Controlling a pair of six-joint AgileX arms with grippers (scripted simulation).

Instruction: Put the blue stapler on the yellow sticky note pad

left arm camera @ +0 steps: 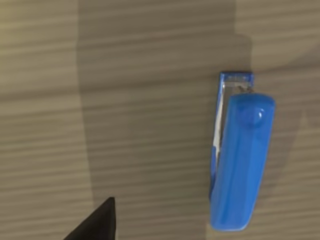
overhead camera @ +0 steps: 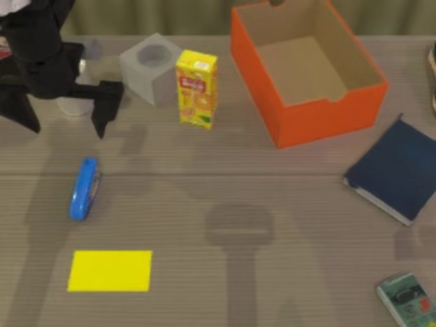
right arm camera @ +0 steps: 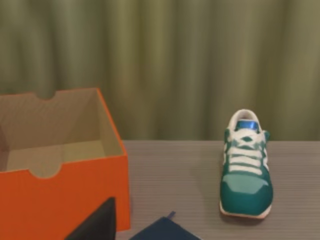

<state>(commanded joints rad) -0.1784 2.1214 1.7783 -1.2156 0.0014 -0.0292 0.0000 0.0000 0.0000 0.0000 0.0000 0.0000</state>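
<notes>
The blue stapler [overhead camera: 85, 189] lies flat on the table at the left, its long axis running front to back; the left wrist view shows the blue stapler [left arm camera: 241, 162] from straight above. The yellow sticky note pad [overhead camera: 110, 270] lies flat in front of it, a small gap apart. My left gripper [overhead camera: 66, 129] hangs open behind the stapler, holding nothing, and one dark finger [left arm camera: 100, 225] shows in its wrist view. My right arm is outside the top view; one finger [right arm camera: 100, 222] of it shows, near the orange box.
A yellow juice carton [overhead camera: 197, 88] and a grey cube [overhead camera: 151, 68] stand behind the stapler. An open orange box [overhead camera: 327, 116] sits back right, a navy book [overhead camera: 398, 170] at the right, a green device [overhead camera: 409, 300] front right. A teal shoe [right arm camera: 245, 167] stands beyond the book.
</notes>
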